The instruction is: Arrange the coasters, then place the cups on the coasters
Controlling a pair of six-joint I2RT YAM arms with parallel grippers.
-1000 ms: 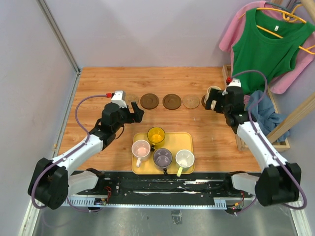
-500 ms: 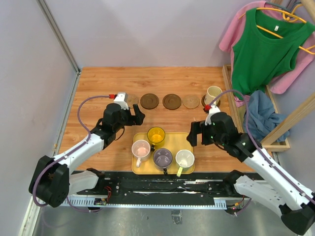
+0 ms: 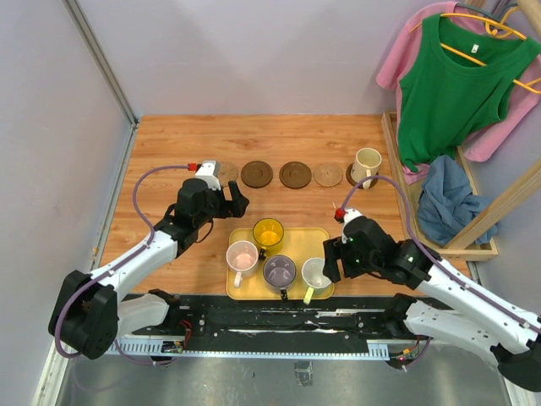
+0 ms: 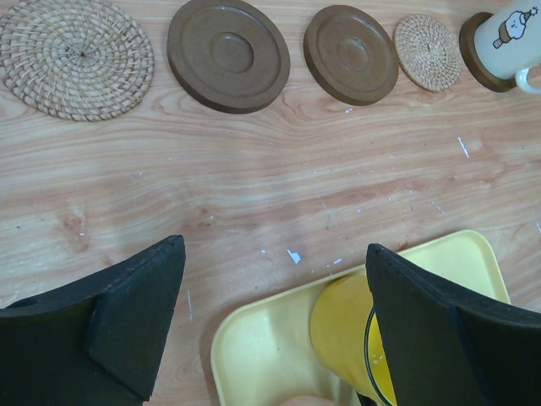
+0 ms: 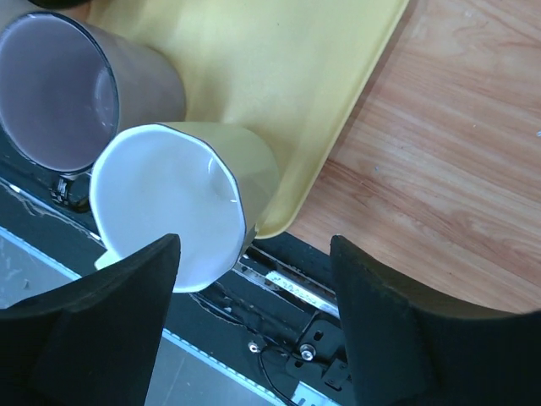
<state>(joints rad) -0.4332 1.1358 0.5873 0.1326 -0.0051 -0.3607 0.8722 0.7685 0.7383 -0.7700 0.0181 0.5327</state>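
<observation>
Five coasters lie in a row at the back: woven tan (image 4: 76,57), dark brown (image 4: 228,54), dark brown (image 4: 351,54), woven tan (image 4: 428,52), and a dark one (image 4: 476,68) under the cream cup (image 3: 367,162). The yellow tray (image 3: 296,237) holds the yellow cup (image 3: 269,232), pink cup (image 3: 243,256), grey-purple cup (image 3: 279,271) and pale green-white cup (image 5: 169,203). My left gripper (image 4: 275,262) hangs open above the tray's far left corner, by the yellow cup (image 4: 347,326). My right gripper (image 5: 254,254) is open at the tray's near right corner, its left finger beside the pale green-white cup.
Green and pink garments hang on hangers (image 3: 461,76) at the right, above a blue cloth (image 3: 444,203) on a wooden rack. A black and metal rail (image 3: 279,321) runs along the near table edge. Grey walls close the left and back.
My right arm left the cream cup on the far right coaster and swung down to the tray's near right corner; its jaws have narrowed a little. The left arm has hardly moved.
</observation>
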